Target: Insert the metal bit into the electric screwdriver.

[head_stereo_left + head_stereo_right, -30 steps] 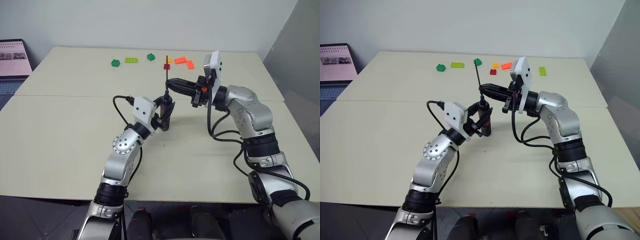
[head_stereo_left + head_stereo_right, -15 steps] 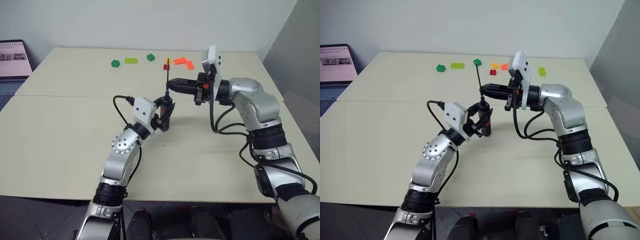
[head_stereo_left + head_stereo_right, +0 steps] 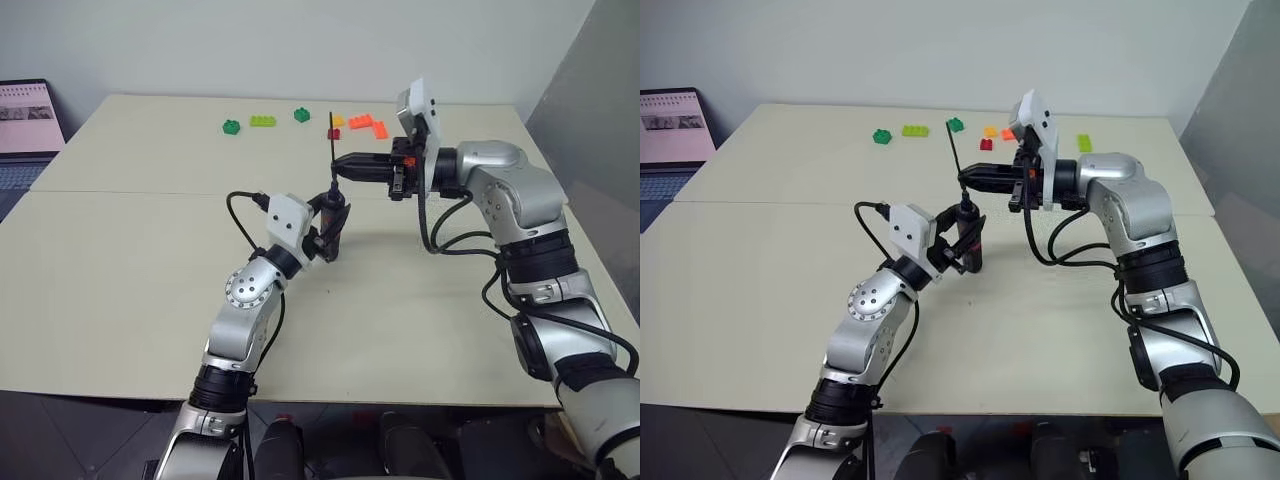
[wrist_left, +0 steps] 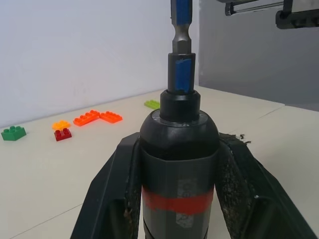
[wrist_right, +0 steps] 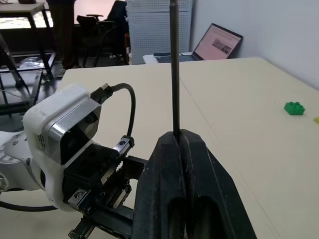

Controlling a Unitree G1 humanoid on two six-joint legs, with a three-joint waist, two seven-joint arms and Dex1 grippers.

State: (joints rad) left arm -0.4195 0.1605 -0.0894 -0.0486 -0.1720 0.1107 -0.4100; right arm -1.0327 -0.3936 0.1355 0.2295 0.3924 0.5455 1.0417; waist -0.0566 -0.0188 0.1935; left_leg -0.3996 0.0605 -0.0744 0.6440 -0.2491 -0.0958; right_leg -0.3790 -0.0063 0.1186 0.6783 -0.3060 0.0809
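the electric screwdriver (image 3: 334,226) is clamped upright by the left gripper (image 3: 327,232); the metal bit (image 3: 331,150), seated in its tip, is pinched by the right gripper (image 3: 342,166) at twelve o'clock.

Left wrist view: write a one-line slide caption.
Left gripper grips electric screwdriver upright, metal bit seated in its tip.

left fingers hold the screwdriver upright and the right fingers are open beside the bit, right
Not quite. The left fingers do hold the electric screwdriver upright, but the right fingers are shut on the metal bit, as the right wrist view shows.
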